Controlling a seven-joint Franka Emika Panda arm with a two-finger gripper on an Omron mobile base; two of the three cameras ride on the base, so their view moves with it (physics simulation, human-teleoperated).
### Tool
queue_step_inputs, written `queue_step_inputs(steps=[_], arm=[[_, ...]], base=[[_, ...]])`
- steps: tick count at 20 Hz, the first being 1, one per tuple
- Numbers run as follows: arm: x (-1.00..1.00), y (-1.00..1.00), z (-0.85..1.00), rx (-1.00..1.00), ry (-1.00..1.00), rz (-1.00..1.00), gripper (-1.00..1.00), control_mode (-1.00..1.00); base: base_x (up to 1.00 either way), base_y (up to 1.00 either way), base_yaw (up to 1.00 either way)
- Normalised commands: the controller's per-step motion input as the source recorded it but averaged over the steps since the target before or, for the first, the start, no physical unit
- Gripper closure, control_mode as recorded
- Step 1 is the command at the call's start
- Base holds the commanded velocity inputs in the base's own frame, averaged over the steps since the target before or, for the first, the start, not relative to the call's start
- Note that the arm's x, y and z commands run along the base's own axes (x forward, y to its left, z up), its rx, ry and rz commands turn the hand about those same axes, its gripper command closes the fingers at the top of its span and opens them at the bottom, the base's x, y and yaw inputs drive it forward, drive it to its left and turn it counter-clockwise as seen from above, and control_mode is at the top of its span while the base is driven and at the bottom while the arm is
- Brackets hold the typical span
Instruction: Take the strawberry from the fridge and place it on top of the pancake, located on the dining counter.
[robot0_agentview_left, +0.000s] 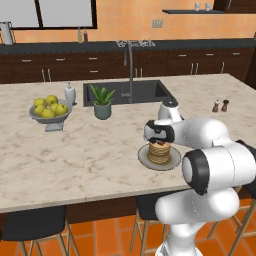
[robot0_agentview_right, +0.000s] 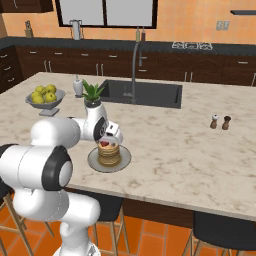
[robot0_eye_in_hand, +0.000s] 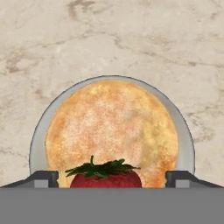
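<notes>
The strawberry (robot0_eye_in_hand: 106, 178), red with a green leafy cap, rests on top of the tan pancake (robot0_eye_in_hand: 111, 127) stack, near its edge. A round grey plate (robot0_eye_in_hand: 186, 144) under the stack stands on the marbled dining counter (robot0_agentview_left: 90, 155). My gripper (robot0_eye_in_hand: 111, 179) hangs just over the stack, open, with its fingertips (robot0_eye_in_hand: 46, 178) wide apart on either side of the berry and a gap on each side. From the base, the gripper (robot0_agentview_left: 159, 140) (robot0_agentview_right: 106, 140) sits above the strawberry (robot0_agentview_left: 160, 143) (robot0_agentview_right: 105, 144) and the pancake (robot0_agentview_left: 159, 154) (robot0_agentview_right: 109, 155). The fridge is out of view.
A grey bowl of yellow-green fruit (robot0_agentview_left: 49, 111) (robot0_agentview_right: 46, 97), a soap bottle (robot0_agentview_left: 70, 93) and a potted plant (robot0_agentview_left: 102, 102) stand at the counter's far left. The black sink (robot0_agentview_left: 127, 92) lies to their right. Two shakers (robot0_agentview_left: 220, 105) (robot0_agentview_right: 220, 122) stand far right. Black stools (robot0_agentview_left: 35, 225) line the near edge.
</notes>
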Motion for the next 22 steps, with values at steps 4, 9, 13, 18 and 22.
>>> queue_step_inputs(steps=[4, 9, 13, 18, 22], arm=[[-0.06, 0.11, 0.63, -0.02, 0.00, 0.01, -1.00, -1.00], [-0.68, 0.10, 0.69, -0.01, -0.01, 0.03, -1.00, -1.00], [-1.00, -0.56, 0.33, 0.15, -0.13, 0.01, -1.00, -1.00], [-0.88, -1.00, 0.00, 0.38, -0.07, 0.01, -1.00, -1.00], [-0.51, -1.00, -0.08, 0.47, 0.00, 0.06, -1.00, -1.00]], base=[[0.00, 0.00, 0.00], [0.00, 0.00, 0.00], [0.00, 0.00, 0.00], [0.00, 0.00, 0.00], [0.00, 0.00, 0.00]])
